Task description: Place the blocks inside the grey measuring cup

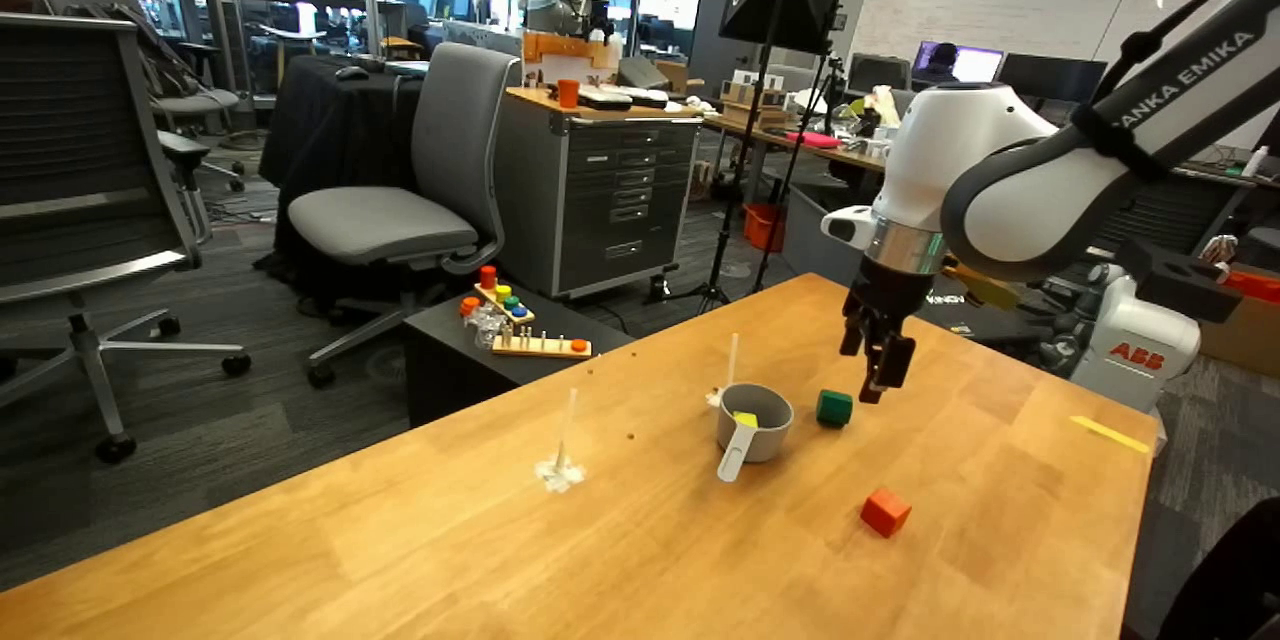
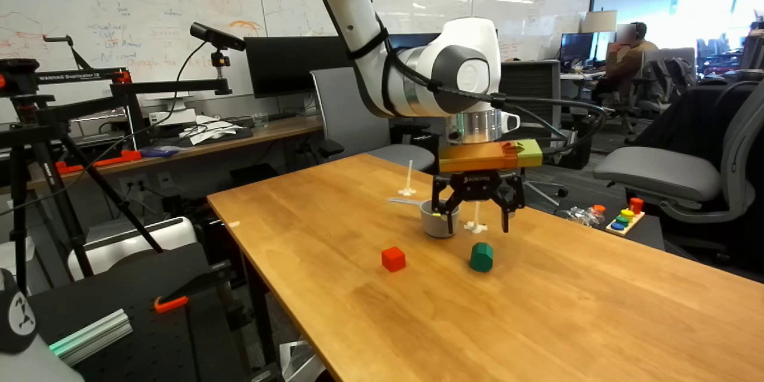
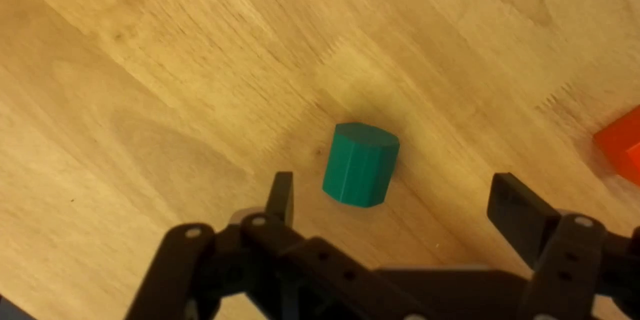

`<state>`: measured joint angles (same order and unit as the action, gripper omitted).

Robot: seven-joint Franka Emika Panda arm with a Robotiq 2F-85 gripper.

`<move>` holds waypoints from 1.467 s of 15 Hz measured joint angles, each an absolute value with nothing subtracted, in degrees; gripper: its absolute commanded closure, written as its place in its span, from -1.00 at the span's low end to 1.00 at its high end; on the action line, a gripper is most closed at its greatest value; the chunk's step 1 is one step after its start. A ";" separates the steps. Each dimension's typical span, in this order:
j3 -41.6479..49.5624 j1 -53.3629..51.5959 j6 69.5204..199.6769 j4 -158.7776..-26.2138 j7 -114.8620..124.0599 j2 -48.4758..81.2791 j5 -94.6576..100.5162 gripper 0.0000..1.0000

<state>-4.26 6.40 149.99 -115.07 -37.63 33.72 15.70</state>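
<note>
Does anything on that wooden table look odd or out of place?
Yes: a thin pale stick near the grey measuring cup and a second stick farther from it both stand up from the table, with whitish clumps at their bases. They look odd: seemingly glued there, purpose unclear.

Reads "ANKA EMIKA" on the arm [image 1: 1055,195], "ABB" on a white machine [image 1: 1135,345], "KINOV" on a black surface [image 1: 985,320], "ROBOTIQ" on the gripper [image 2: 476,229], "Duplicator" on a bar [image 2: 80,76].
</note>
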 measured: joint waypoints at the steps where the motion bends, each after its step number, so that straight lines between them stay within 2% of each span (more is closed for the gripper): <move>1: -4.13 6.35 150.00 -115.04 -37.63 34.22 15.72 -1.00; 9: -3.99 6.21 150.65 -113.86 -37.06 37.58 15.73 -1.00; 22: -3.42 3.92 152.68 -110.44 -22.24 39.35 15.36 -1.00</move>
<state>-3.42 3.92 152.68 -110.44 -22.24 39.35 15.36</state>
